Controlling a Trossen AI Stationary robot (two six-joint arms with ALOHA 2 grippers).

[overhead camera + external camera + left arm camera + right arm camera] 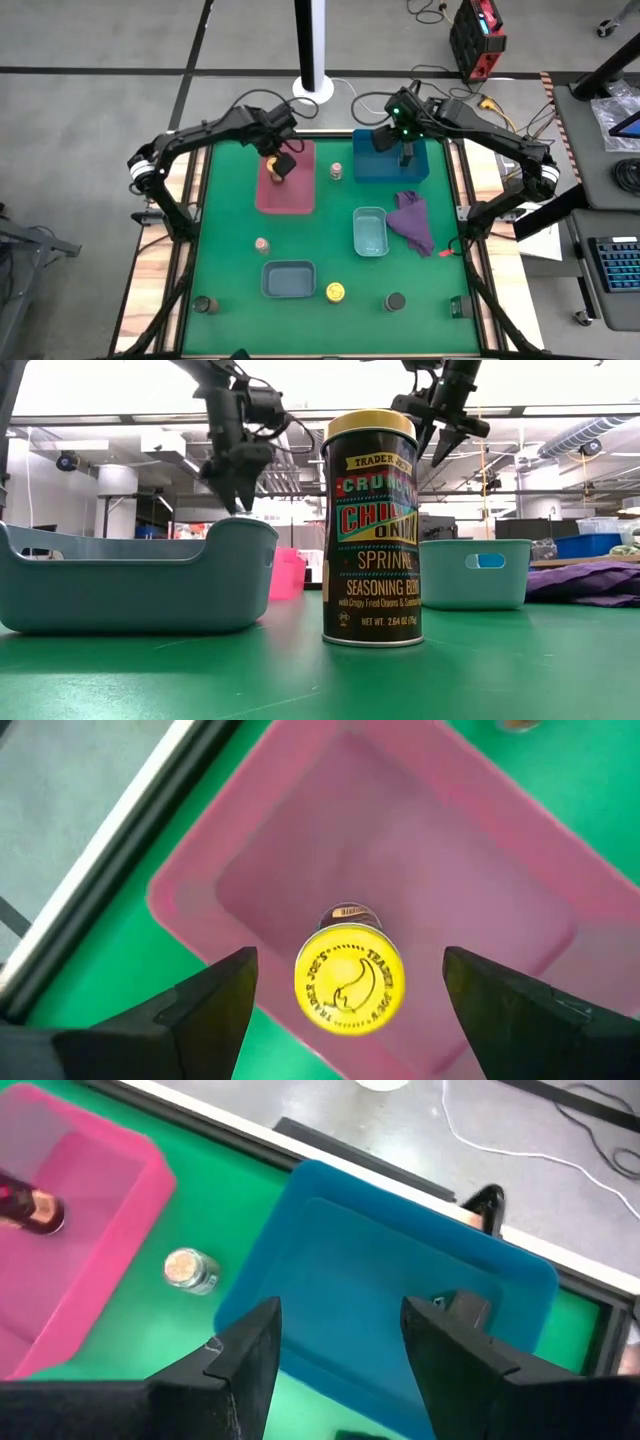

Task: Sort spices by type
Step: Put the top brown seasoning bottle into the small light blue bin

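My left gripper [281,166] [350,995] hangs open over the pink tray [297,195]. A yellow-lidded jar [349,981] stands upright on the tray's floor between the spread fingers, untouched. My right gripper [405,152] [340,1350] is open above the blue tray [350,1280], where a small dark shape [465,1308] stands. On the green mat stand a second yellow-lidded jar [335,292] [370,530], two tiny pinkish-tan jars [337,172] [262,245] and two round dark-lidded jars [205,304] [394,301].
A light teal tray [370,230] sits mid-table with the purple cloth [415,222] at its right. A grey-blue tray [288,278] lies near the front edge. In the low view both grippers [235,480] [445,435] hang well above the trays.
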